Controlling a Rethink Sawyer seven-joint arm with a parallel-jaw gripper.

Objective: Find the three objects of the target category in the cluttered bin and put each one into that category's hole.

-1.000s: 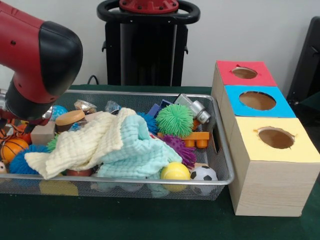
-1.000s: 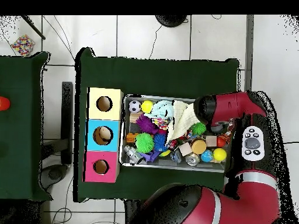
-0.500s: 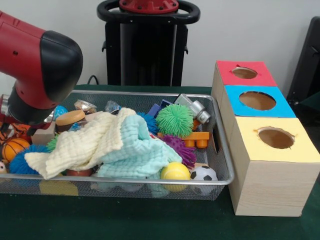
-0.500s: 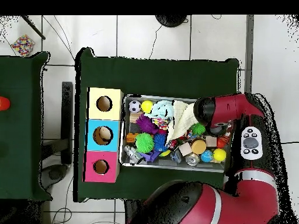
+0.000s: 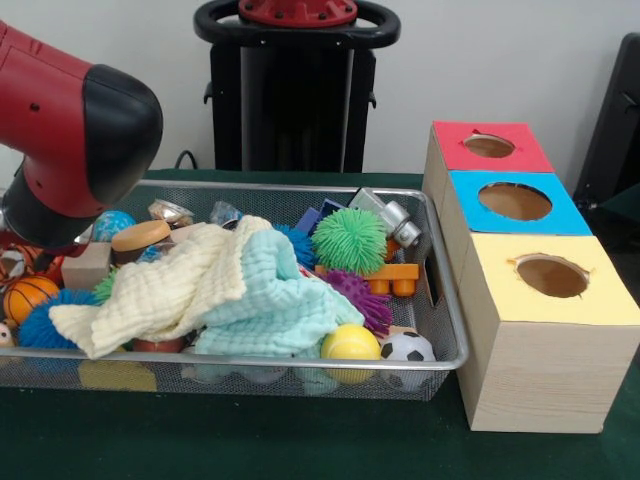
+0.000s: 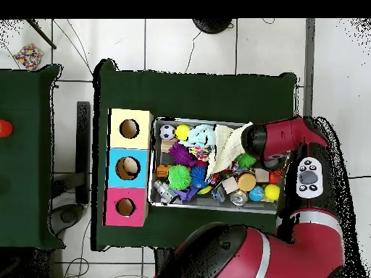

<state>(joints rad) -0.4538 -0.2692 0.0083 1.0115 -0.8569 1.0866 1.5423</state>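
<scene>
A wire mesh bin (image 5: 440, 330) holds a heap of toys under a cream cloth (image 5: 160, 290) and a mint cloth (image 5: 270, 300). In it I see a green spiky ball (image 5: 348, 240), a purple spiky ball (image 5: 360, 298), a yellow ball (image 5: 350, 343), a soccer ball (image 5: 407, 347), a basketball (image 5: 25, 297) and a wooden block (image 5: 85, 266). The arm's red and black head (image 5: 85, 120) hangs over the bin's left end. My gripper (image 5: 12, 240) is mostly hidden beneath it. In the overhead view the arm (image 6: 279, 137) covers the bin's right end.
Three wooden boxes with round holes stand right of the bin: red (image 5: 490, 147) farthest, blue (image 5: 515, 200) in the middle, yellow (image 5: 552, 275) nearest. An orange toy (image 5: 395, 275) and a silver toy car (image 5: 395, 220) lie by the bin's right wall. A second green table (image 6: 25, 152) is apart.
The arm's head has drifted slightly left and sunk a little over the bin's left end. The toys and cloths have not moved.
</scene>
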